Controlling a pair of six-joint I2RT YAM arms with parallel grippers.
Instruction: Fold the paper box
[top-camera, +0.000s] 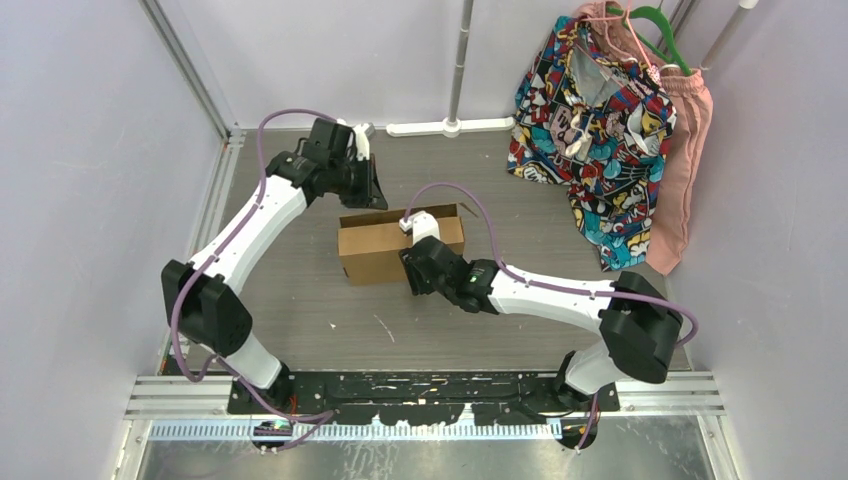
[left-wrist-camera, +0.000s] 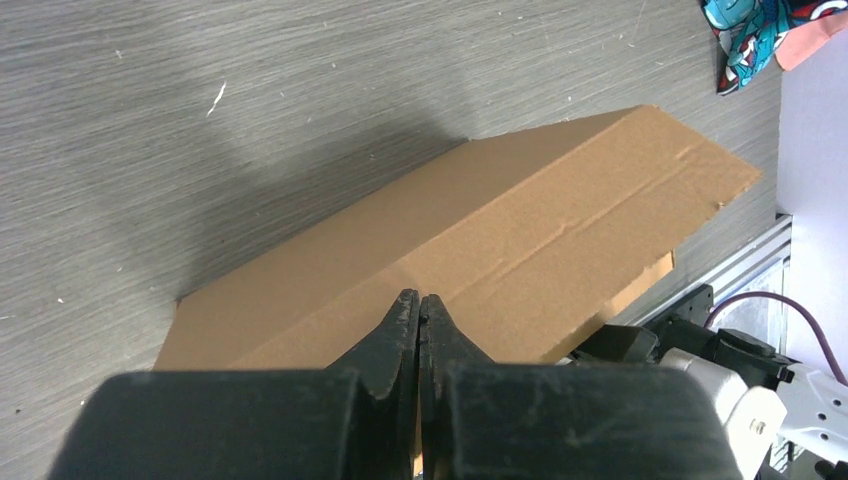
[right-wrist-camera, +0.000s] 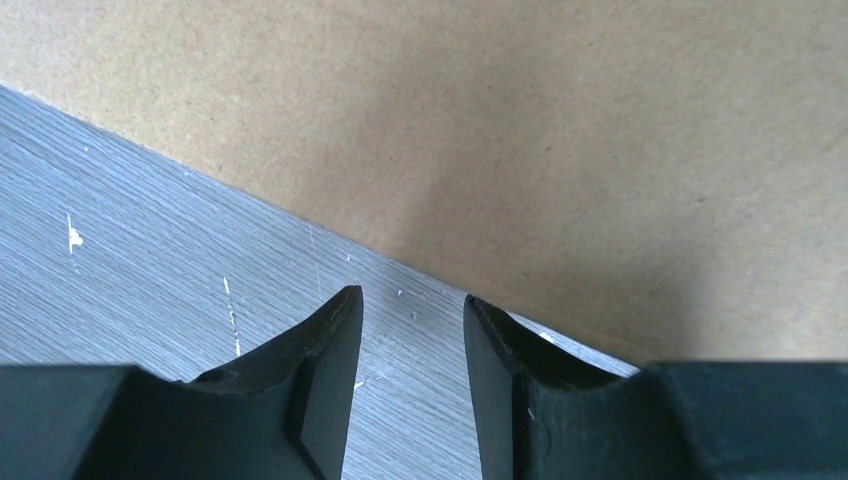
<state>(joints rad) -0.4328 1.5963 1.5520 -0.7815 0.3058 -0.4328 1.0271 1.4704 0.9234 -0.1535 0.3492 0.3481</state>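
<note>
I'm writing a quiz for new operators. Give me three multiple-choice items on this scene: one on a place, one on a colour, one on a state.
1. Where is the box?
A. in the middle of the table
B. on the rail by the arm bases
C. hung up with the clothes

2. What colour is the box?
A. white
B. brown
C. blue

3. How is the right gripper?
A. shut on the box
B. shut and empty
C. open

Answers:
1 A: the top view shows it standing open mid-table.
2 B: it is plain brown cardboard in all three views.
3 C: its fingers stand apart, with bare table showing between them.
</note>
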